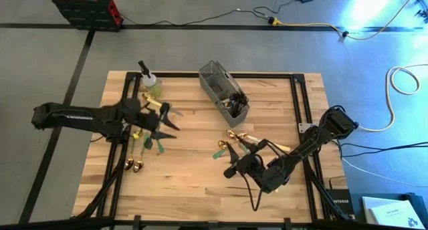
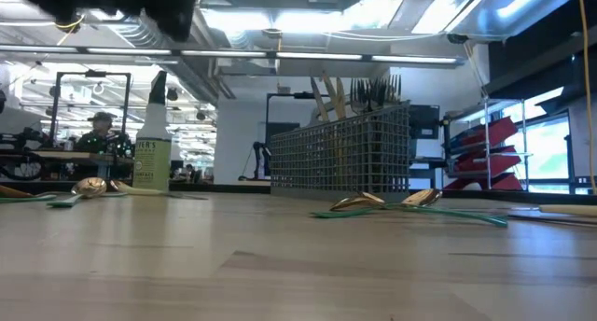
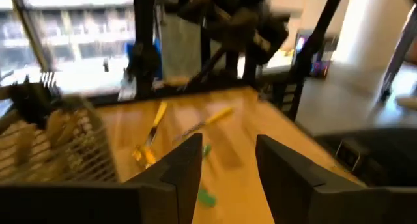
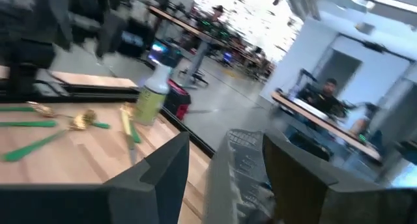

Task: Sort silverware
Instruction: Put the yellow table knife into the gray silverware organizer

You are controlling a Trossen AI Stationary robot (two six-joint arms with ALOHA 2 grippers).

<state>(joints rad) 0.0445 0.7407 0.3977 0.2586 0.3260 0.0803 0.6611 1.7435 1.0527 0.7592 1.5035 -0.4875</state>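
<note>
While both the left gripper (image 3: 225, 165) and right gripper (image 4: 221, 168) hang parted and seemingly empty, we risk scattering the clustered silverware (image 1: 237, 142) by grasping carelessly.

Caddy (image 1: 224, 89) stands between two silverware (image 1: 144, 140) clusters.

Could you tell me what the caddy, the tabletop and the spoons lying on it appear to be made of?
Caddy: grey wire mesh, likely metal; you see through its grid.
Tabletop: light wood planks, matte, with visible seams and grain.
Spoons: shiny gold bowls, probably polished metal; the green handles look plastic or coated.
</note>
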